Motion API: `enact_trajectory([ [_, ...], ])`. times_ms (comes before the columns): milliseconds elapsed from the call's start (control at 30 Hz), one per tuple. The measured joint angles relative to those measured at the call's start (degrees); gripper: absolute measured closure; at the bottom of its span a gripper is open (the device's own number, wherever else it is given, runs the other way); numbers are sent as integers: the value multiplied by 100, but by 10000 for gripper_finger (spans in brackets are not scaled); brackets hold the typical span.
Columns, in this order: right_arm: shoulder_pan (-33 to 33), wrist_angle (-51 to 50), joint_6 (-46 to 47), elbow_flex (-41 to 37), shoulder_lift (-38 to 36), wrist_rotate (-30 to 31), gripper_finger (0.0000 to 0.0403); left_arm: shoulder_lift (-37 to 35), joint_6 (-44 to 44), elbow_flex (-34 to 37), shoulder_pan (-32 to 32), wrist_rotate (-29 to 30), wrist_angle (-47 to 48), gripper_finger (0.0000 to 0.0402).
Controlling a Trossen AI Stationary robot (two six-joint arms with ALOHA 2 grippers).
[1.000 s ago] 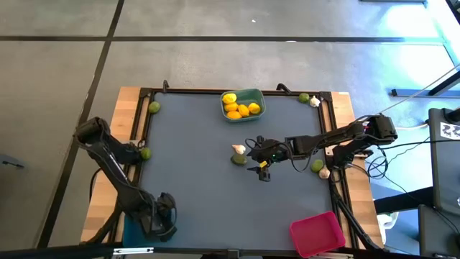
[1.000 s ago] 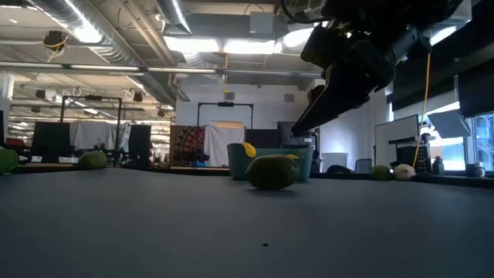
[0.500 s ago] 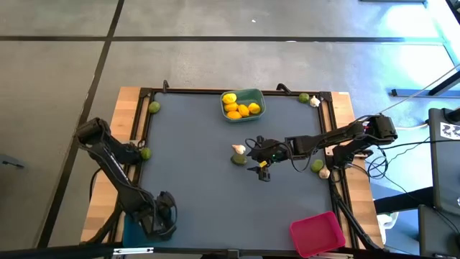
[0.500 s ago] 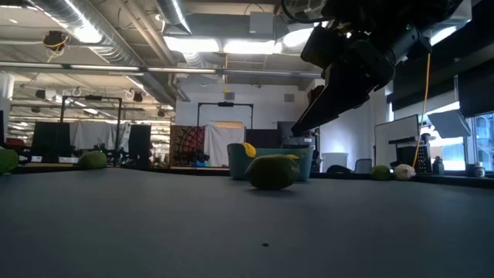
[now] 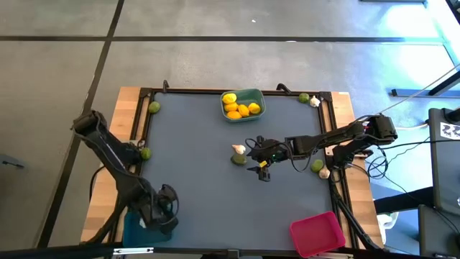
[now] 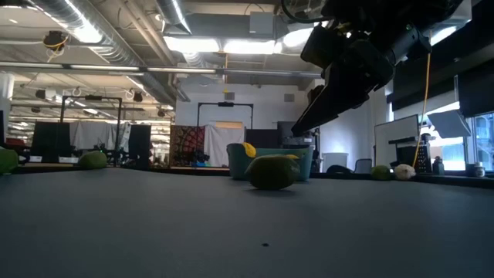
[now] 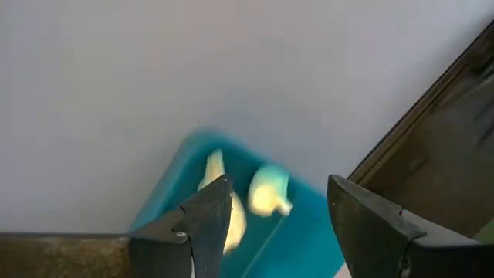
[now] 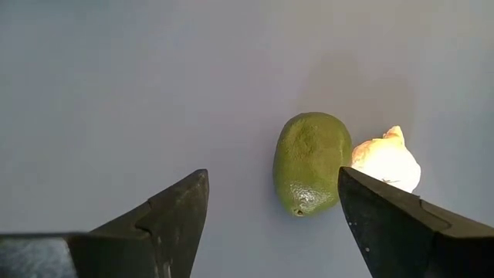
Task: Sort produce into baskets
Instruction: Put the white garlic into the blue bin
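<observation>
High view: right tool (image 5: 261,170) hung over mid-tabletop (image 5: 194,158), fingers spread and empty, just beside a lime (image 5: 238,160) and a garlic bulb (image 5: 238,149) lying touching each other, presumably lined up for the next pick. Teal basket (image 5: 257,97) at the far edge, holding several lemons (image 5: 238,106). Pink basket (image 5: 316,232) empty at the near right corner. Left tool (image 5: 159,207) low at the near left corner, over the blue basket (image 5: 131,229). Loose limes along the rails: far left corner (image 5: 154,107), left edge (image 5: 146,152), far right (image 5: 304,98) next to another garlic bulb (image 5: 315,102), and right edge (image 5: 317,166) beside one more bulb (image 5: 325,173). Wide bare surface around the centre pair; the strays crowded against the raised frame, likely awkward to reach.

Low view: lime (image 6: 272,171) resting on the surface with the teal basket (image 6: 301,161) behind; right arm's tool raised well clear above, off to one side.

Left wrist view: fingers (image 7: 207,220) parted, nothing between them, directly above the blue basket (image 7: 174,197) with two garlic bulbs (image 7: 268,190) inside, as if just delivered; frame rail close by.

Right wrist view: fingers (image 8: 177,212) wide apart, lime (image 8: 310,163) between them further on, garlic (image 8: 386,164) touching its side, a tight fit for one finger.
</observation>
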State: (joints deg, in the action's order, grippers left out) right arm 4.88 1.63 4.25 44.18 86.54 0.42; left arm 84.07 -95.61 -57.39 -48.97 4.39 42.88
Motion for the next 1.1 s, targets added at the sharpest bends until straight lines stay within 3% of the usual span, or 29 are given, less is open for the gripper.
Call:
enact_trajectory([
  [267,-2,-4,0,0,0,1,116,-281,1132,0,876,869,-2,196],
  [567,-2,-22,144,0,0,-209,116,-286,2412,0,2046,1369,-122,196],
  [833,2,-268,133,0,-7,-283,116,-286,3754,0,2842,1777,-1156,196],
  [1100,5,-758,1,0,-18,-298,116,-186,4437,0,3496,1797,-2143,196],
])
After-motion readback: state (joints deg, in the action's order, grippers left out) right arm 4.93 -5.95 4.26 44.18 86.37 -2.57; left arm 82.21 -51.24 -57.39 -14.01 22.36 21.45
